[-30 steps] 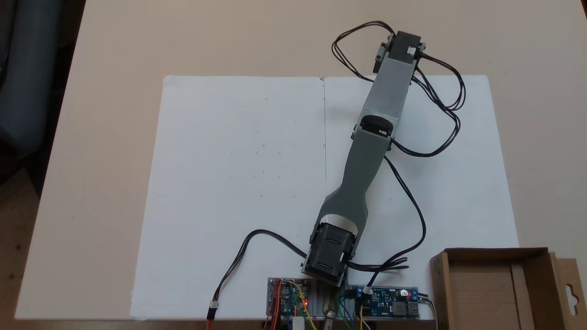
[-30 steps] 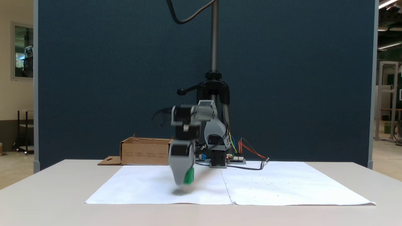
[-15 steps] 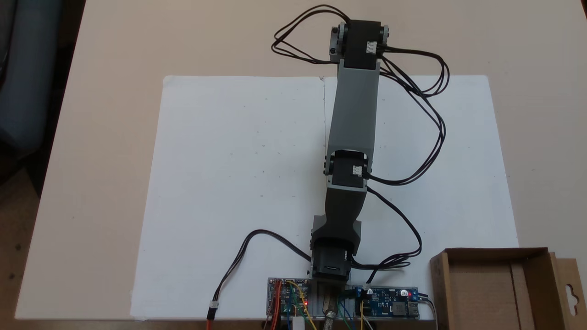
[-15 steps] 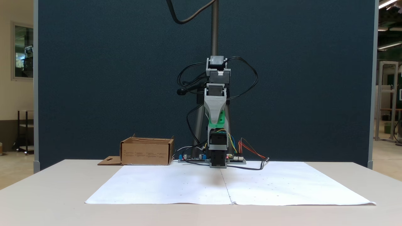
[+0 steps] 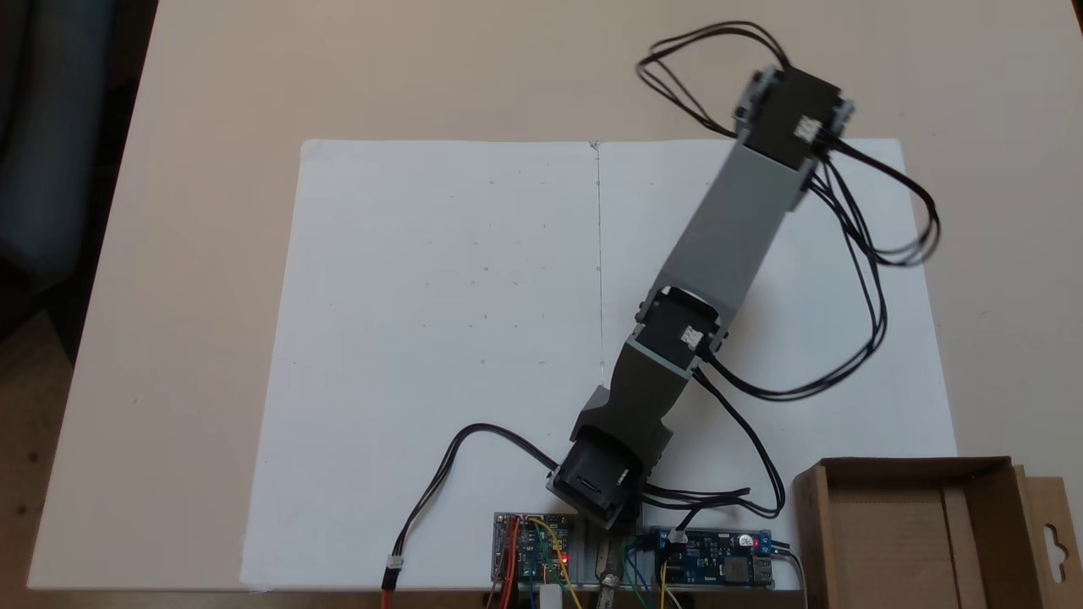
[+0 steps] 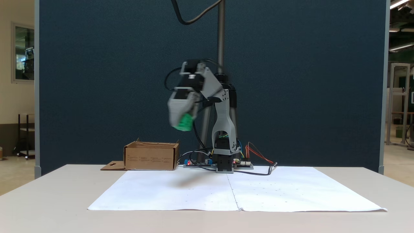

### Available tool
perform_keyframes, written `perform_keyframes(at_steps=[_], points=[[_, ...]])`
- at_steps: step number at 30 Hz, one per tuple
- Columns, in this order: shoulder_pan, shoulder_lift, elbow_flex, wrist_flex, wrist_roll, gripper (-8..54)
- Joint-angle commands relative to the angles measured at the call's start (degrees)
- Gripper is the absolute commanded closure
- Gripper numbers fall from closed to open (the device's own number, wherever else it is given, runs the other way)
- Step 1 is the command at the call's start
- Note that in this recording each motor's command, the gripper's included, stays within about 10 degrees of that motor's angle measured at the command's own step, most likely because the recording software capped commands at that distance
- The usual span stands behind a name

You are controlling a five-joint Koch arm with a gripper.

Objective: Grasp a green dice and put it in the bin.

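1. The step in hand looks like the carry: the end effector [image 6: 181, 124] hangs high above the surface [image 6: 64, 181], with the green dice [image 6: 183, 123] at its tip and nothing of the task on the white paper [image 6: 275, 191] below.

2. The end effector appears closed on the green dice — the picture is motion-blurred, so the jaw gap cannot be read, but the cube is aloft at the tip with nothing else to bear it.

3. In the front-facing fixed view, the bin [image 6: 150, 157] stands on the surface below and to the left of the dice, well apart from it. In the fixed view from above the bin [image 5: 986, 467] sits at the lower right corner, beside the arm's base and circuit boards [image 5: 719, 558].

4. The next move, as I judge it, calls for bringing the tip over the bin's open top and lowering it — release comes only once the dice is inside the walls.
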Motion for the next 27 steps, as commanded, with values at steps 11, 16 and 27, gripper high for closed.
perform_keyframes(at_steps=[11, 16, 27], points=[[41.22, 5.27, -0.97, -5.71, -12.13, 33.6], [49.75, 5.27, -1.67, -6.42, -13.71, 33.6], [65.74, 1.23, 0.0, -6.86, -18.81, 33.6]])
